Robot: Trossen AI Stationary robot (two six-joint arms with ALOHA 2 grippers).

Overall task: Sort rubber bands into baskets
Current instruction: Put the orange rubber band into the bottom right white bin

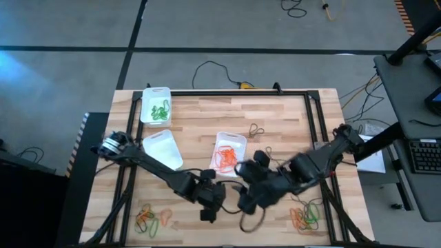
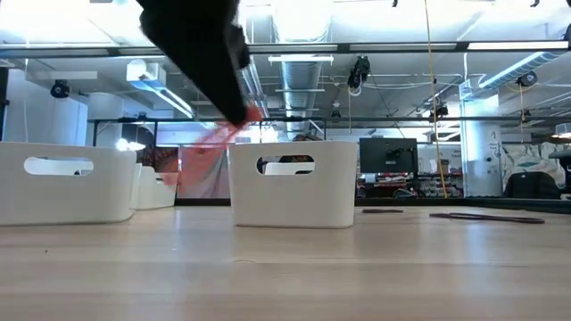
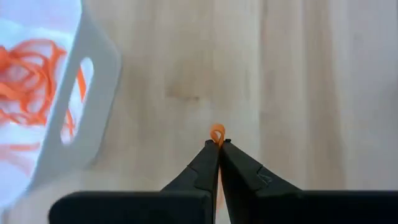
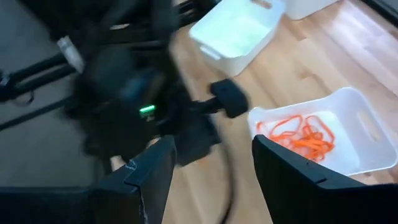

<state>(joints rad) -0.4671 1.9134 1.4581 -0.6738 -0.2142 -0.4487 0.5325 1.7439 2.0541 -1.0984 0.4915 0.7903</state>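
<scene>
The left hand fills the lower centre of its wrist view, its two dark fingers clenched on an orange rubber band, a small loop of which protrudes past the tips. The basket of orange bands lies at the left of that frame, just beside the hand. In the high view, the left hand sits at lower centre above the wooden surface, with the right hand just beside it, fingers spread and grasping nothing. The green-band basket stands at upper left, and a basket that looks empty lies below it. Unsorted bands remain at lower left and lower right. The step in hand appears to be transport: the next move calls for carrying the orange band over the orange basket and releasing it.
</scene>
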